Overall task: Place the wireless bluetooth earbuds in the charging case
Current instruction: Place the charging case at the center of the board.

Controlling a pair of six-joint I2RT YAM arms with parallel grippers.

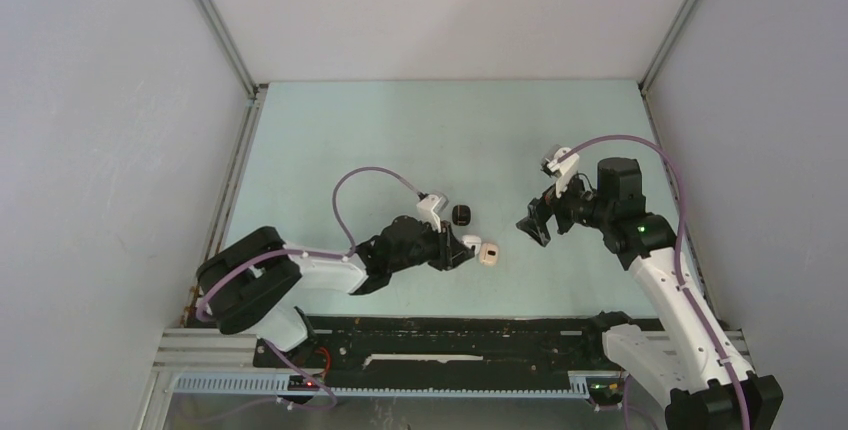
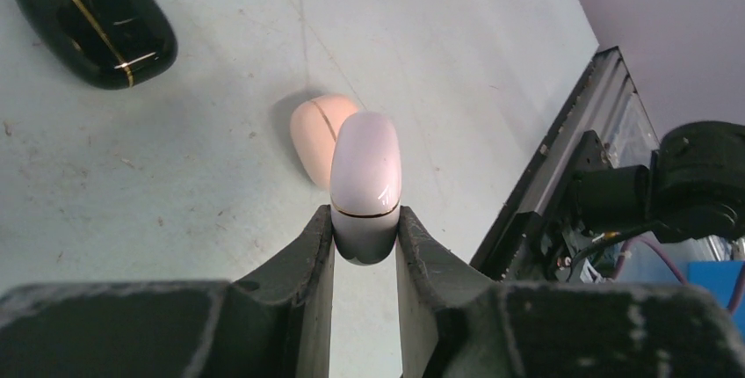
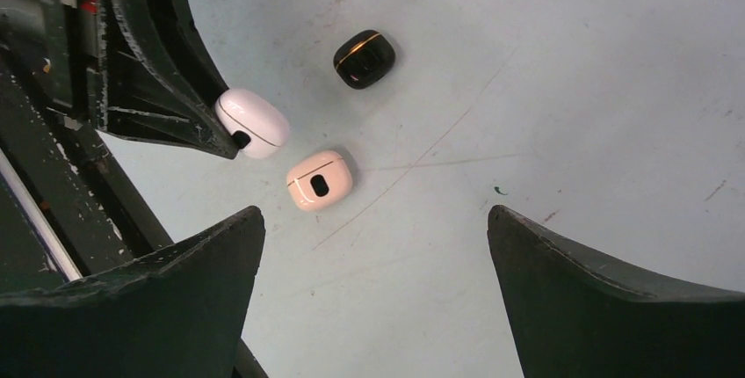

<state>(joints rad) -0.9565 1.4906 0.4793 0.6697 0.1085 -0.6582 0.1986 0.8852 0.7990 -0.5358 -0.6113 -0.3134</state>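
Clamping the white case in the left fingers, spreading the right fingers wide and empty.

Pinching it by the end below the gold seam, leaving the lid end free, low at mid desk, just left of the pink case and near the black case on the far side. Hovering the right fingers further right, well apart from all three. Seeing no earbuds in any view and every lid seemingly shut, so probably presenting the case for opening. Doing it well means gripping only below the seam, steadying the case without tilting it, bringing the right fingers in slowly onto the lid edge, and avoiding any nudge to the pink case alongside.
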